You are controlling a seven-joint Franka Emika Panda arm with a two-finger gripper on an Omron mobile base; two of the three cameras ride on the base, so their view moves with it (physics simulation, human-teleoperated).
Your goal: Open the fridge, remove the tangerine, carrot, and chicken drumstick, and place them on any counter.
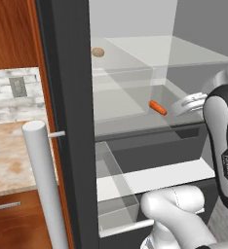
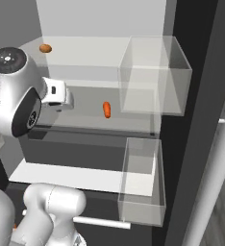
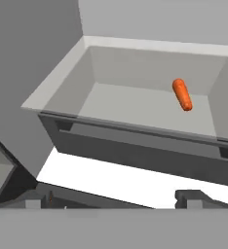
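Note:
The fridge (image 1: 69,97) stands open, its dark door swung to the left. On an upper glass shelf sits the tangerine (image 1: 98,52) (image 2: 45,48), small and orange-brown. Lower down, the carrot (image 1: 158,107) (image 2: 106,109) (image 3: 182,94) lies in a pale open tray (image 3: 62,80). My gripper (image 1: 186,103) (image 2: 66,100) (image 3: 113,202) hovers in front of that tray, short of the carrot and apart from it. It is open, with nothing between its fingertips (image 3: 194,198). The chicken drumstick is out of view. The counter (image 1: 9,155) lies left of the fridge door.
The door's long pale bar handle (image 1: 43,185) (image 2: 215,178) juts out close to the base. Clear door bins (image 2: 155,77) (image 2: 141,178) hang on the door's inner side. A white shelf (image 3: 135,182) and a clear lower drawer (image 1: 118,206) sit below the tray.

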